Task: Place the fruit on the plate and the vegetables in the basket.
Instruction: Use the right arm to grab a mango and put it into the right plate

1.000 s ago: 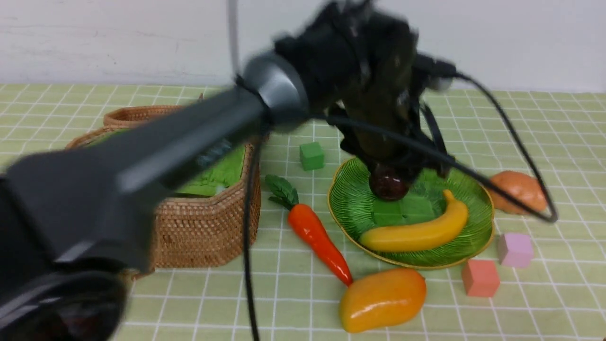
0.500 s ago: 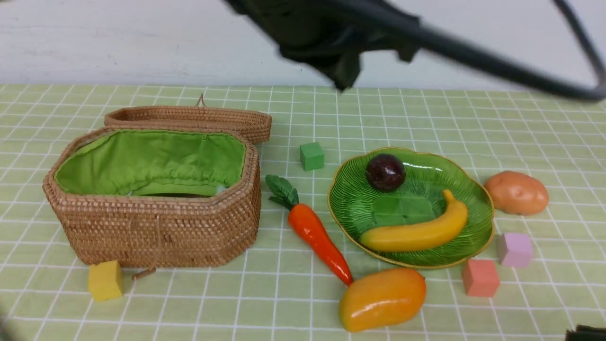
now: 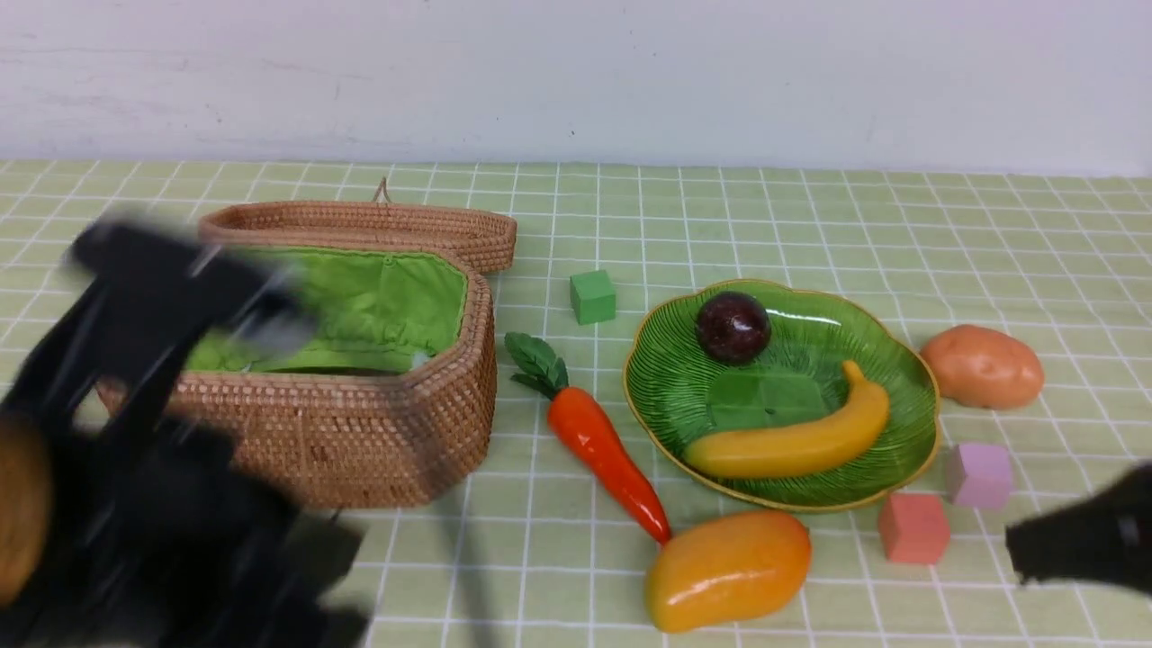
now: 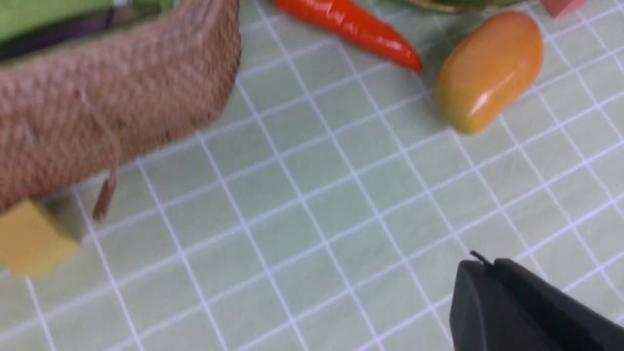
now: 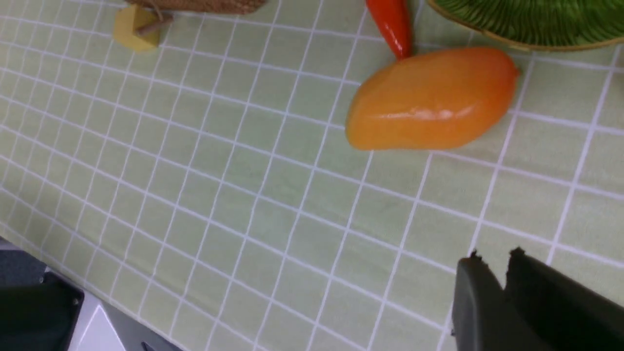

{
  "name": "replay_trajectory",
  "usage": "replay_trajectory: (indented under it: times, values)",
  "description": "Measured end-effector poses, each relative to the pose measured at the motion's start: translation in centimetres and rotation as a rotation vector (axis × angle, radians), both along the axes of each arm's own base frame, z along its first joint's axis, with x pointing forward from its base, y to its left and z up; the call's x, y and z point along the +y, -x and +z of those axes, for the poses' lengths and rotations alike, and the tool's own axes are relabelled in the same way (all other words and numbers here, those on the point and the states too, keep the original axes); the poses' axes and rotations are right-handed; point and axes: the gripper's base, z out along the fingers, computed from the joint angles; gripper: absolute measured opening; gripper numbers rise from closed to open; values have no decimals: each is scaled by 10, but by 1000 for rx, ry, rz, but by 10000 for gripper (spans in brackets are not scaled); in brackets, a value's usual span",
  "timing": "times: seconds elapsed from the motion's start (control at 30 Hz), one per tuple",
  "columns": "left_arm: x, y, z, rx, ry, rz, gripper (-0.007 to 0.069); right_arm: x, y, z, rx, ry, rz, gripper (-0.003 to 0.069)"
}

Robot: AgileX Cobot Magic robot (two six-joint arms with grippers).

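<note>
Mango [image 3: 727, 567] is found nearest the robot, on the checked green cloth [image 3: 558, 540], at 6 o'clock from the plate [image 3: 661, 396] and outside it. The left gripper [image 4: 482, 265] is seen in its wrist view with jaws pressed together and nothing held, above bare cloth. In the front view its arm is blurred at 8 o'clock of the scene, in front of the basket [image 3: 396, 441]. The right gripper [image 5: 493, 256] is set narrow, a slim gap left between the tips, and is empty. It hangs over bare cloth on the near side of the mango.

A yellow cube [image 4: 29, 239] is placed just beside the basket's near wall. A red cube [image 3: 913, 528] and a lilac cube [image 3: 979, 474] are located at 4 o'clock from the plate. The carrot [image 3: 598, 441] is laid on the cloth between basket and plate, with its point just beside the mango and its leaves at 11 o'clock.

On the plate, the banana [image 3: 792, 441] is laid across the near half and the mangosteen [image 3: 733, 327] is seated at 12 o'clock. The potato [image 3: 982, 366] is left on the cloth at 3 o'clock from the plate. A green cube [image 3: 592, 296] is positioned at 10 o'clock from it. The basket is open, its lid [image 3: 360, 223] folded back at 12 o'clock.
</note>
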Motion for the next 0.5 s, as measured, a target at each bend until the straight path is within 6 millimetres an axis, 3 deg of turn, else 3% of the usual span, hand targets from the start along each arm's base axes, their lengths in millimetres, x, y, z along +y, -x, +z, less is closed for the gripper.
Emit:
replay_trajectory:
  times: [0.1,0.23,0.4,0.5]
  values:
    - [13,13,-10,-17,25,4,-13,1,-16,5,29,43,2,95]
    - [35,36,-14,-80,94,4,-13,4,-57,18,107,240,8,95]
    - [45,45,-8,-147,128,-6,-13,12,-92,27,123,372,0,95]
    - [46,46,-7,-163,121,-7,-13,28,-98,25,136,383,47,95]
